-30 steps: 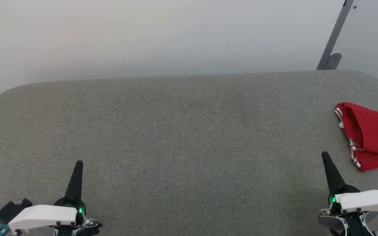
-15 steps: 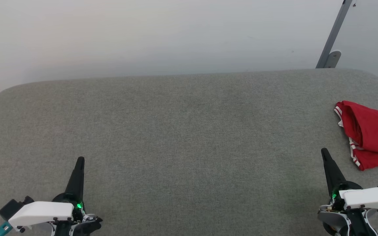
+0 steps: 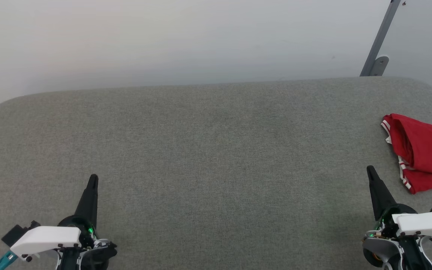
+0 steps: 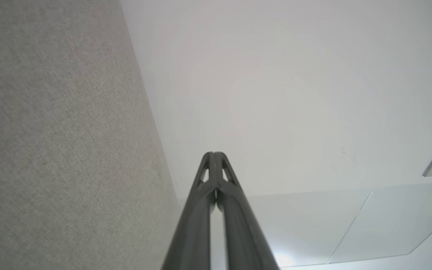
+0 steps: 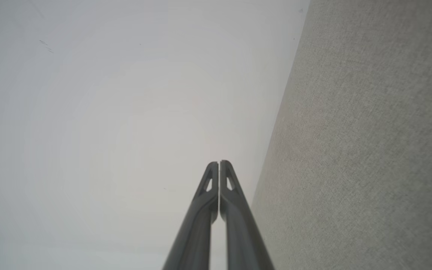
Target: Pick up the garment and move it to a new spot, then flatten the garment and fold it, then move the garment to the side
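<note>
Red jersey-style garment (image 3: 424, 153) with red-and-white striped trim lies folded at the far right of a wide grey woven-fabric surface (image 3: 216, 150), partly cut off by the head view's right border. The surface has rounded far corners and meets a pale wall (image 3: 163, 37) behind it. A slanted grey metal post (image 3: 380, 39) rises at the upper right. The left gripper (image 3: 93, 179) sits at the lower left, its two long dark fingers pressed together into one point, holding nothing. The right gripper (image 3: 370, 170) sits at the lower right, fingers likewise pressed together and empty, near the garment's lower left edge but not touching it. In each wrist view the fingertips meet.
</note>
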Robot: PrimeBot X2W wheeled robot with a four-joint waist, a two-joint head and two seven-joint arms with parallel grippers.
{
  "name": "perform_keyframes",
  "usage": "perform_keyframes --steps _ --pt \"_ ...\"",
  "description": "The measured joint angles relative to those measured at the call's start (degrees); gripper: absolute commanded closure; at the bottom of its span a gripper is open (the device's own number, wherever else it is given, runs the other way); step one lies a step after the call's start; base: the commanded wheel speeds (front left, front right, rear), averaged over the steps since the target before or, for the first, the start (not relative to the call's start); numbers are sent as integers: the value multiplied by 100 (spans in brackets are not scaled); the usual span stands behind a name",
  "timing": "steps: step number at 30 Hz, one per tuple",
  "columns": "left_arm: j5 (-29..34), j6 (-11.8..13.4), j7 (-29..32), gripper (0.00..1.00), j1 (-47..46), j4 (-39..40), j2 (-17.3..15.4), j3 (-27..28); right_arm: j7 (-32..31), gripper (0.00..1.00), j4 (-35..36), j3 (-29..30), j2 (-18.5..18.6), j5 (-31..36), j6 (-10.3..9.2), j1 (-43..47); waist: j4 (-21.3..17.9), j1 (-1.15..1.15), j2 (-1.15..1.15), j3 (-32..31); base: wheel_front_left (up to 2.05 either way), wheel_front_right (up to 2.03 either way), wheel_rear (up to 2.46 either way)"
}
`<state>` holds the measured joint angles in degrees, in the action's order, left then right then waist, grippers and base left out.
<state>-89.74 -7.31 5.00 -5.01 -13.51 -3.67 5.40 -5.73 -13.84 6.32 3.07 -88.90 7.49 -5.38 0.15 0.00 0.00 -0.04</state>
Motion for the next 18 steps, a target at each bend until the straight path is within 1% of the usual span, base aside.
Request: perform_keyframes --steps 9,18 --pt "-308 0 80 100 -79 -56 15 19 -79 100 -12 19 -14 -315 0 -62 -15 0 0 21 0 0 0" --pt "-319 0 104 100 -90 -60 23 27 -85 100 -14 20 -16 -339 -1 -76 -15 0 0 22 0 0 0"
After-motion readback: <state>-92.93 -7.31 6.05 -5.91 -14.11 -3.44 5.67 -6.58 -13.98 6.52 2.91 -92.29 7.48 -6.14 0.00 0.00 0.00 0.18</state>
